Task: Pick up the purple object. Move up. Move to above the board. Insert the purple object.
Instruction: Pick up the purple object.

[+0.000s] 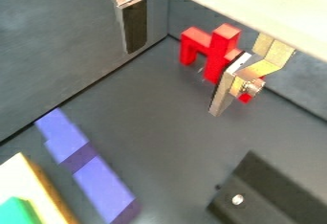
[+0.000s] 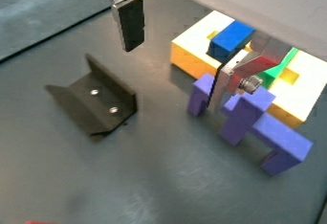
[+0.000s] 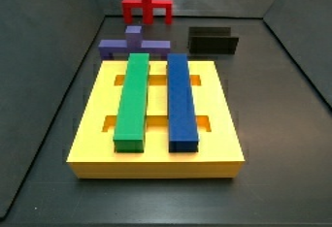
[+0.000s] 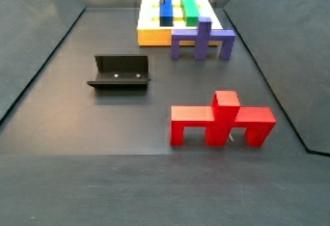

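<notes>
While the gripper (image 2: 179, 41) hangs above the floor with its silver fingers (image 2: 128, 22) spread apart and nothing between them, the purple object (image 4: 203, 39) sits on the dark floor right beside the board (image 3: 91, 134), at the end nearer the red piece (image 4: 223, 121). In a wrist view the purple piece lies next to the yellow slab's edge — looks like touching, but I can't be sure. A green bar (image 3: 132, 100) and a blue bar (image 3: 181, 97) lie side by side along the board. The fixture (image 4: 119, 72) stands off to one side, well apart from the red piece — both untouched.
</notes>
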Robot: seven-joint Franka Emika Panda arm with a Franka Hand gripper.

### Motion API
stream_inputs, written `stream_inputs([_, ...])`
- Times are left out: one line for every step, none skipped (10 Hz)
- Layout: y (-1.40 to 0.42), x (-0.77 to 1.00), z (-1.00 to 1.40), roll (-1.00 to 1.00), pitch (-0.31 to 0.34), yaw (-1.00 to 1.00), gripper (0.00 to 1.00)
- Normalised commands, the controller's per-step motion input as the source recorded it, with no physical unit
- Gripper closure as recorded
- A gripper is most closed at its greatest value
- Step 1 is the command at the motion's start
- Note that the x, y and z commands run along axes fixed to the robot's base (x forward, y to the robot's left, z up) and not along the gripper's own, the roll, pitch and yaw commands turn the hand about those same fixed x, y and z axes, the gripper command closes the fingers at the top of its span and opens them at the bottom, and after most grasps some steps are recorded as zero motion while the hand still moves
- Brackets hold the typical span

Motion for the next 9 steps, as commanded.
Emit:
stream_inputs([-0.66,-0.16,-0.15,0.13,-0.136,0.00,0.00])
stream_inputs([-0.63,-0.11,-0.15,0.19,-0.111,0.00,0.00])
stream_inputs([-0.54,-0.09,-0.14,0.22,-0.080,0.00,0.00])
stream_inputs([-0.43,-0.13,-0.15,0.22,-0.077,0.00,0.00])
stream_inputs([-0.40,-0.14,-0.18,0.22,-0.080,0.00,0.00])
stream_inputs([-0.41,-0.05,-0.15,0.22,-0.069,-0.03,0.00])
stream_inputs([-0.39,-0.01,-0.15,0.24,-0.054,-0.07,0.00])
stream_inputs([-0.35,-0.03,-0.17,0.24,-0.049,-0.08,0.00])
stream_inputs([-0.26,-0.13,-0.19,0.21,-0.066,0.00,0.00])
